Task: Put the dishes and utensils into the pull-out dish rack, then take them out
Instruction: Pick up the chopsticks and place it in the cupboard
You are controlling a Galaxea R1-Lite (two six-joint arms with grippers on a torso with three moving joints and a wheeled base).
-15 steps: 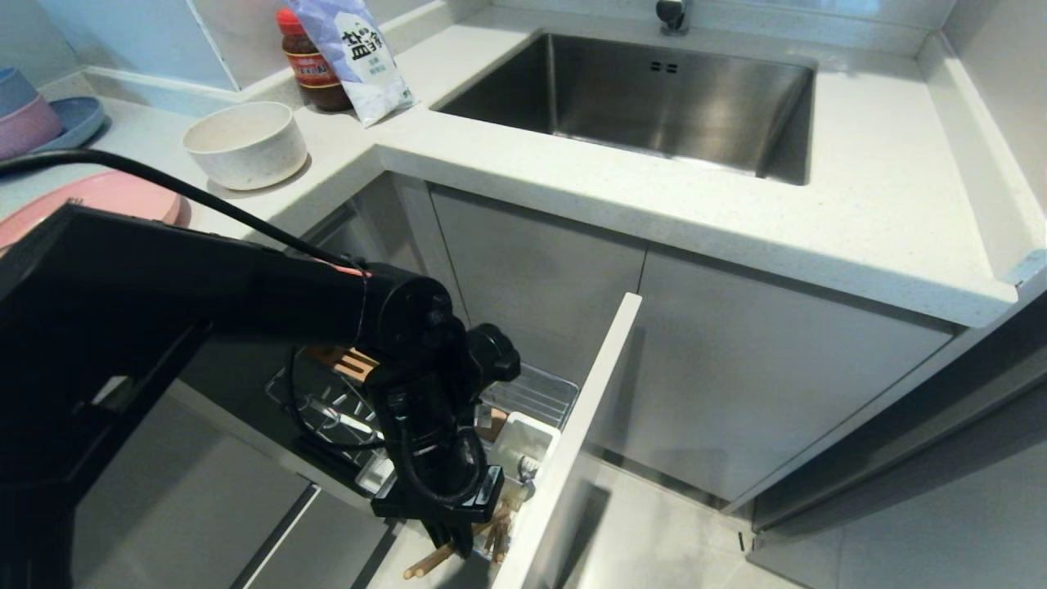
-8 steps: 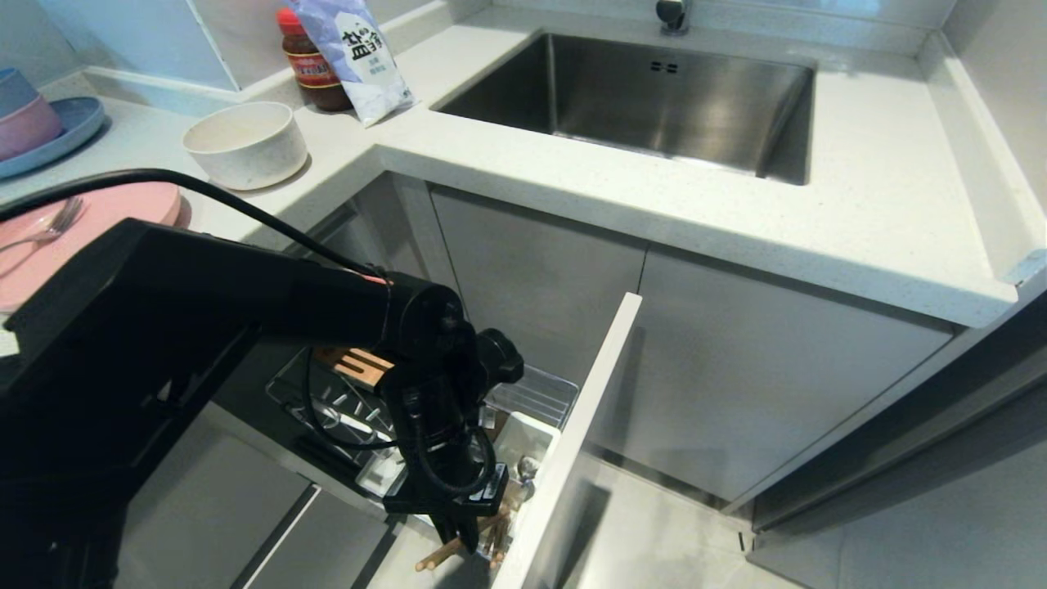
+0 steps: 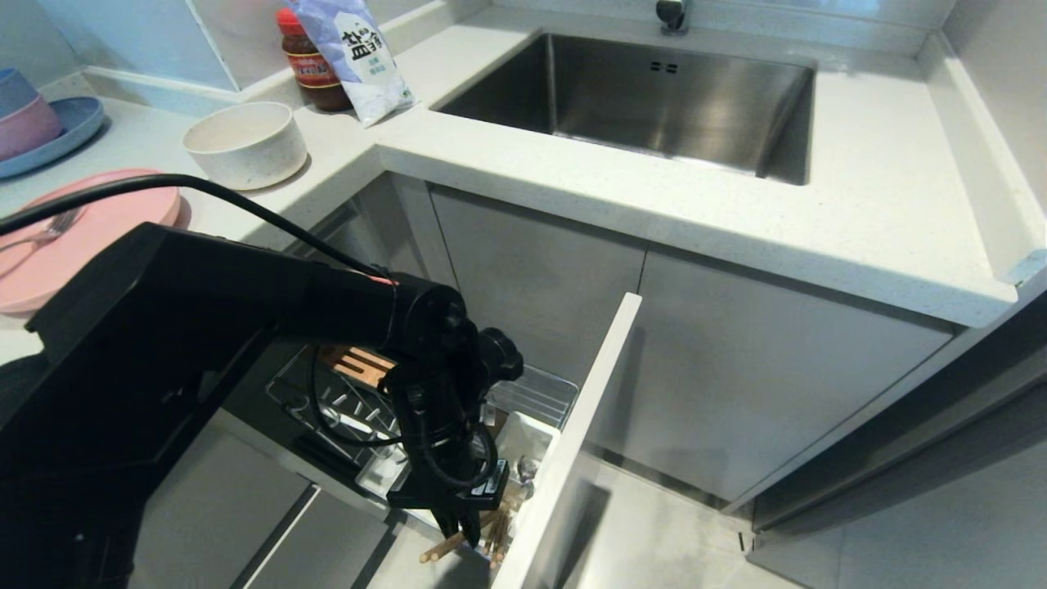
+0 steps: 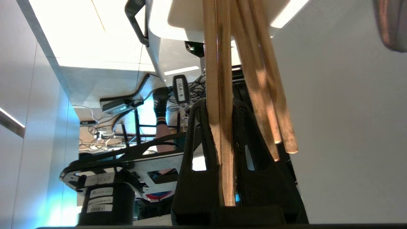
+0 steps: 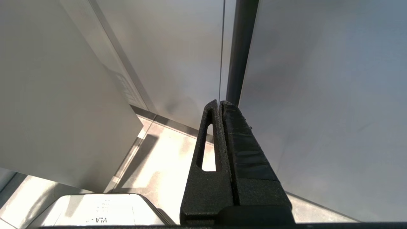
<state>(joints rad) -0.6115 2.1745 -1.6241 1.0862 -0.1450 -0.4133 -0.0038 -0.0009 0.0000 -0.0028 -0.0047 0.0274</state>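
The black left arm hides much of the chrome wire pull-out dish rack (image 3: 536, 391). The left gripper (image 3: 460, 533) pinches two light wooden chopsticks (image 4: 219, 105) at the rack's white cutlery holder (image 3: 523, 438); the right gripper (image 5: 222, 133), fingers pressed together, hangs by grey cabinet panels

You face a pale stone counter (image 3: 622, 188) with a steel sink (image 3: 646, 98). Grey cabinets (image 3: 736, 368) stand below; the floor (image 3: 654, 532) looks tiled.
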